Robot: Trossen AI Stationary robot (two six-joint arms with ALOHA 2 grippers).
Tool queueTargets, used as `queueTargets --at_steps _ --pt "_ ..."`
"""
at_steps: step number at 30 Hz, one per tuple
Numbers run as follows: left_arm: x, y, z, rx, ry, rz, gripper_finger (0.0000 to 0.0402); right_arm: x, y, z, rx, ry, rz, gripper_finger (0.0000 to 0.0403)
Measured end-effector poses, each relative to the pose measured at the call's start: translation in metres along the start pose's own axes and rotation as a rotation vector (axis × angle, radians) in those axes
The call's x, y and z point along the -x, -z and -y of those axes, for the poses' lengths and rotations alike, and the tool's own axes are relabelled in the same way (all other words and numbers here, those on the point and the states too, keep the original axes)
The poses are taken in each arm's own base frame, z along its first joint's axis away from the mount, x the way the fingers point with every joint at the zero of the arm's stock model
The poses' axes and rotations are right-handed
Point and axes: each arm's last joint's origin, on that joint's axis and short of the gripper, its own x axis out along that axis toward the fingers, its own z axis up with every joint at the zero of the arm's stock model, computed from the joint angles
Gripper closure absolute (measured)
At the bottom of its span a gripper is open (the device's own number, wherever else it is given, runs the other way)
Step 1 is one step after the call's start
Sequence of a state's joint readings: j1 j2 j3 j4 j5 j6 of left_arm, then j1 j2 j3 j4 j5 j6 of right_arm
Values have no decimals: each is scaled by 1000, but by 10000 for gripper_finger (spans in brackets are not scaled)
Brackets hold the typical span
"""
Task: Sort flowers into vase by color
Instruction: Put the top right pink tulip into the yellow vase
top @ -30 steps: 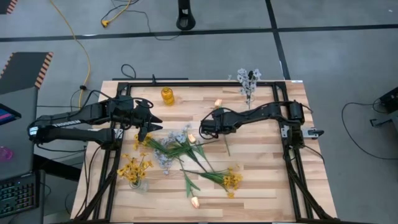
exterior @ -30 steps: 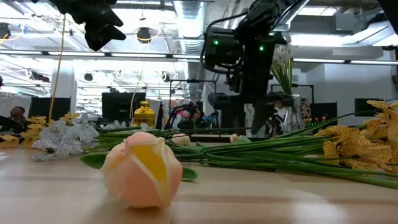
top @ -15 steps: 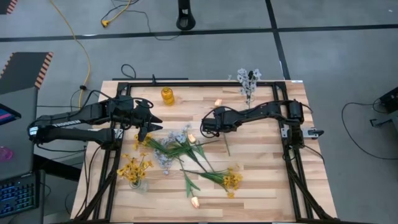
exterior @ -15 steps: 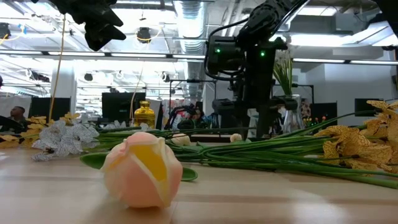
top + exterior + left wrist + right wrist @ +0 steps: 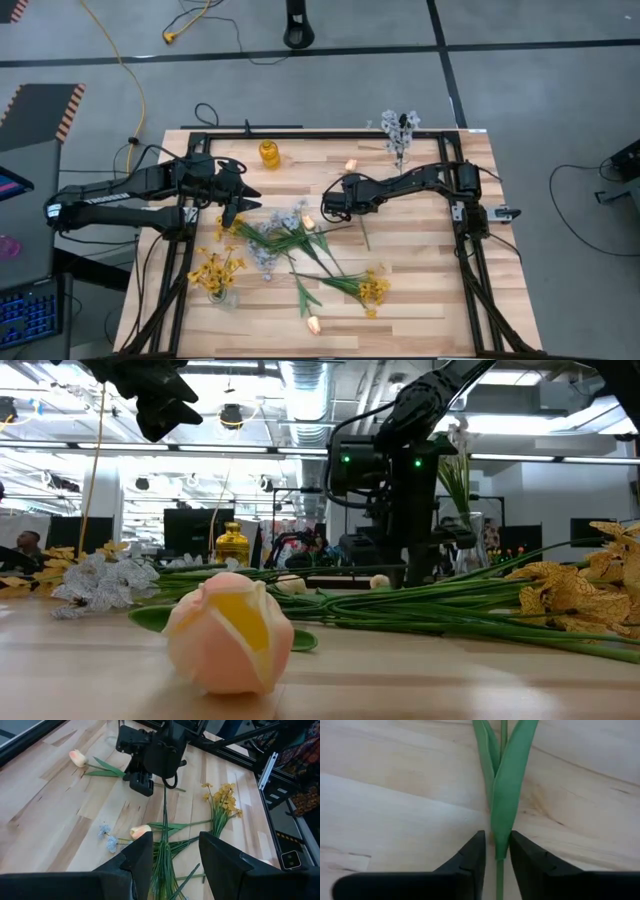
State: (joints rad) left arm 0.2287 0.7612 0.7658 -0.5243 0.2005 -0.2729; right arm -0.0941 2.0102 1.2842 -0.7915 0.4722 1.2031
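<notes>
Right gripper point(image 5: 495, 851) lowered, fingers closing onto tulip stem point(image 5: 499, 807) between them | bud out of view | left gripper point(image 5: 175, 857) parted, idle.

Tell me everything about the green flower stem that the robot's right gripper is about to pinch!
The stem is thin, green and plastic-looking, with two long pointed leaves folded up along it. It lies flat on the pale wooden table, near the middle. The right gripper has come down over it, its two dark fingers closing in on either side of the stem just below the leaves. Its blossom is out of this close view.
</notes>
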Motion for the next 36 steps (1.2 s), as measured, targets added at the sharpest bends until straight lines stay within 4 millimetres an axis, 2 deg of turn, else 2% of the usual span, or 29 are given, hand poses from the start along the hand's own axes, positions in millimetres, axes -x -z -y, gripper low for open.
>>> queueTargets --at_steps 6,9,16,22,36 --pt "0 0 0 0 0 0 255 0 0 -1 -4 -8 -1 362" --pt "0 0 0 1 0 0 255 2 -1 -2 -5 -14 1 381" --pt "0 0 0 1 0 1 255 10 -7 -9 18 -46 11 371" --pt "5 0 1 -3 5 22 255 23 -15 -18 67 -95 38 378" --pt "20 0 4 -16 21 80 255 69 -42 -43 153 -218 175 376"
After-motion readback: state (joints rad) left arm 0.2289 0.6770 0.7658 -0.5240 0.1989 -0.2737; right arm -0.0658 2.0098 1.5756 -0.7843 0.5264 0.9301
